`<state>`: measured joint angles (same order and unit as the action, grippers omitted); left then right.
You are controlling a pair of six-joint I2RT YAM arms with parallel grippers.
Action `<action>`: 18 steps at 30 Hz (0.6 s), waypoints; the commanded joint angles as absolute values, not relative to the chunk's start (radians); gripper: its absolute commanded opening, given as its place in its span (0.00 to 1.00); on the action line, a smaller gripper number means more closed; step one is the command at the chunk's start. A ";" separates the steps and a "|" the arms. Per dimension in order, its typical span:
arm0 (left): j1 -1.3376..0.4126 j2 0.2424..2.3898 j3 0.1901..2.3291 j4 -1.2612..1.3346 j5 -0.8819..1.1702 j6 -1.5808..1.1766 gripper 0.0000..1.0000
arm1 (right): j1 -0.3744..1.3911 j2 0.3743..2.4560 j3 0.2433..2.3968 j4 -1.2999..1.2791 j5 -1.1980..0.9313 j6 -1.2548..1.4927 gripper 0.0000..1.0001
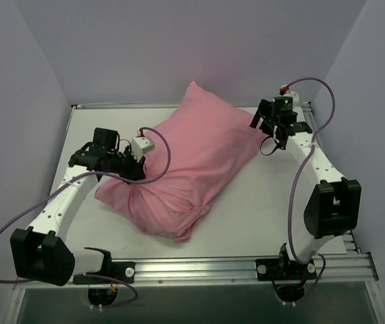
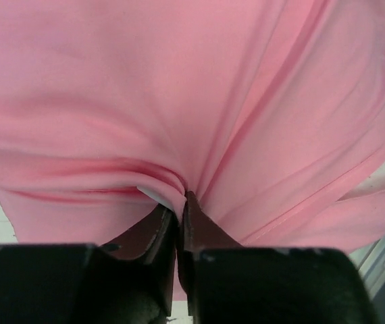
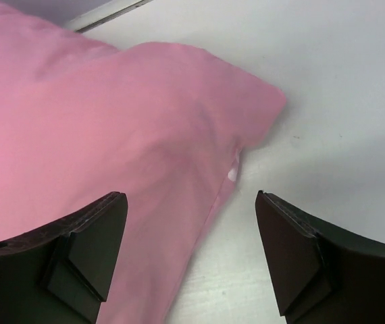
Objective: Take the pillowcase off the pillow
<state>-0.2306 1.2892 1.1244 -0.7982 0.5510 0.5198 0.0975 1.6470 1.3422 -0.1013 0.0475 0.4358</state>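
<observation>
The pink pillowcase [image 1: 192, 162] lies plump and diagonal across the white table, from near left to far right. The pillow is hidden inside it. My left gripper [image 1: 138, 169] is at the pillowcase's left edge. In the left wrist view the left gripper [image 2: 181, 199] is shut on a pinched fold of the pillowcase [image 2: 179, 88], and creases fan out from the pinch. My right gripper [image 1: 268, 131] hovers at the far right corner. In the right wrist view the right gripper [image 3: 189, 196] is open, one finger over the pillowcase [image 3: 98, 135] and the other over bare table, with nothing gripped.
The white table [image 1: 260, 216] has a metal rail [image 1: 246, 268] along its near edge and a frame along the back. Pale walls close in on the left, back and right. Purple cables loop beside both arms.
</observation>
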 commanded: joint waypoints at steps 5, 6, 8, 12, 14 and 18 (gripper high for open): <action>-0.235 1.293 1.265 -0.906 0.698 0.503 0.72 | 0.438 1.335 1.235 -0.108 -0.025 0.149 0.77; -0.239 1.287 1.279 -0.931 0.712 0.541 0.78 | 0.493 1.284 1.185 -0.086 -0.052 0.146 0.76; -0.239 1.275 1.337 -1.000 0.693 0.584 0.82 | 0.656 1.241 1.135 -0.023 -0.077 0.167 0.71; -0.242 1.218 1.396 -1.095 0.602 0.806 0.81 | 0.854 1.186 1.029 0.083 -0.152 0.239 0.66; -0.250 1.204 1.382 -1.141 0.552 0.915 0.77 | 0.922 1.199 1.000 0.094 -0.126 0.277 0.64; -0.259 1.235 1.367 -1.261 0.497 1.304 0.76 | 0.959 1.270 0.962 0.120 -0.118 0.350 0.64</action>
<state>-0.2497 1.2156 1.3605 -1.1194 0.5514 0.9371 0.9459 1.2304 0.9844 0.0532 -0.1211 0.2825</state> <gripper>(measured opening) 0.753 0.638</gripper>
